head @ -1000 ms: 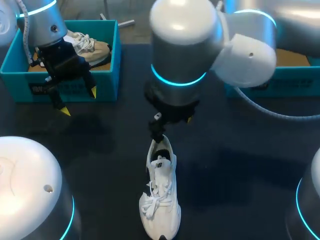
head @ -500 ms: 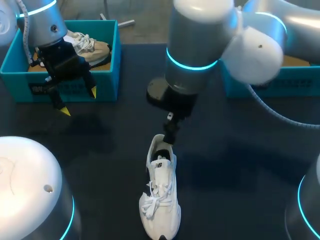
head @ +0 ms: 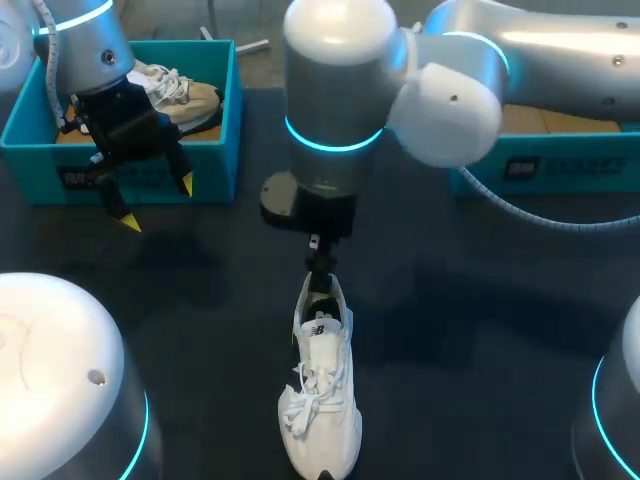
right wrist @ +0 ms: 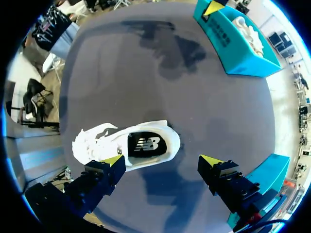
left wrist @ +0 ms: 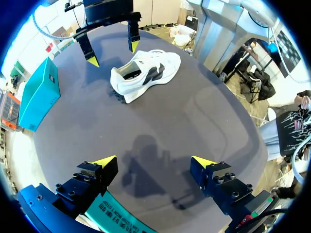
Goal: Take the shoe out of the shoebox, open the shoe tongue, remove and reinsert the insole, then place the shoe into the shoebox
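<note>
Both gape empty: left claw (head: 158, 203) upper left, right claw (right wrist: 163, 160) over shoe (head: 322, 385) heel. Best to descend squarely, then pinch the collar.

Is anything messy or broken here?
Nothing is broken or spilled. The white shoe stands upright on the table, outside the teal shoebox, and its laces look loose and floppy.

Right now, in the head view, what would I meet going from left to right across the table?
Teal shoebox holding a tan shoe → white shoe on the table → second teal shoebox.
</note>
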Motion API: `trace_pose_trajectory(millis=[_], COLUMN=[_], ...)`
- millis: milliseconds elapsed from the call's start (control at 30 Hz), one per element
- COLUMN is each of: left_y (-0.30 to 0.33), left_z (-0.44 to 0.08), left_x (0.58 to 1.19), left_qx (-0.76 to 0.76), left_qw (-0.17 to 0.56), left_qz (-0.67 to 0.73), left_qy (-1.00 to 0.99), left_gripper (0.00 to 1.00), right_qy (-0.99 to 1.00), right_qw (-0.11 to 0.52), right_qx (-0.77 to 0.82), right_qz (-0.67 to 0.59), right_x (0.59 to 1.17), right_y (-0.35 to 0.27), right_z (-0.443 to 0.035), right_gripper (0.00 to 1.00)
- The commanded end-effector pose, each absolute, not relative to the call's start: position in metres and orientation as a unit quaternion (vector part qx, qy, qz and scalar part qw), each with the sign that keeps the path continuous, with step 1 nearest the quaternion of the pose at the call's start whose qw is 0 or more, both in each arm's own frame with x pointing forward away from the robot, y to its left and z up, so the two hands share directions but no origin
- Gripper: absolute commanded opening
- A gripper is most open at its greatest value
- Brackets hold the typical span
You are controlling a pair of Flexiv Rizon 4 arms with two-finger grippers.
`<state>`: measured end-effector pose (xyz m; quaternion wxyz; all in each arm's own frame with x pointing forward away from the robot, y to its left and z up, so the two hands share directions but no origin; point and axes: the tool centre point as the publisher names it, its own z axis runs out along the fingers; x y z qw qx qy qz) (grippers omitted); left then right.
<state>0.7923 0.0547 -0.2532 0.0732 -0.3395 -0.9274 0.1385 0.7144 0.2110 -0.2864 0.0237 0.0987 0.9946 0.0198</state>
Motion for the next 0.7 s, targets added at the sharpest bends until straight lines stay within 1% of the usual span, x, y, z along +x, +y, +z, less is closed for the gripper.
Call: trace_pose_trajectory(millis=[33, 400, 700], left_y=[0.055, 0.055, 0.055], left_z=[-0.253, -0.253, -0.253], left_x=[0.792, 0.792, 0.792], left_qx=[-0.339, -0.339, -0.339], left_qw=[0.073, 0.073, 0.073], left_qz=[0.137, 0.137, 0.137], left_qy=[-0.928, -0.928, -0.928], left_gripper=[1.0, 1.0, 1.0], right_qy=[0.996, 0.998, 0.998], right_qw=[0.02, 0.042, 0.039], right_qx=[0.089, 0.055, 0.047], right_qz=[0.007, 0.006, 0.005], right_x=[0.721, 0.728, 0.736], right_y=[0.218, 0.209, 0.205], right_z=[-0.298, -0.32, -0.337], right_gripper=[1.0, 1.0, 1.0])
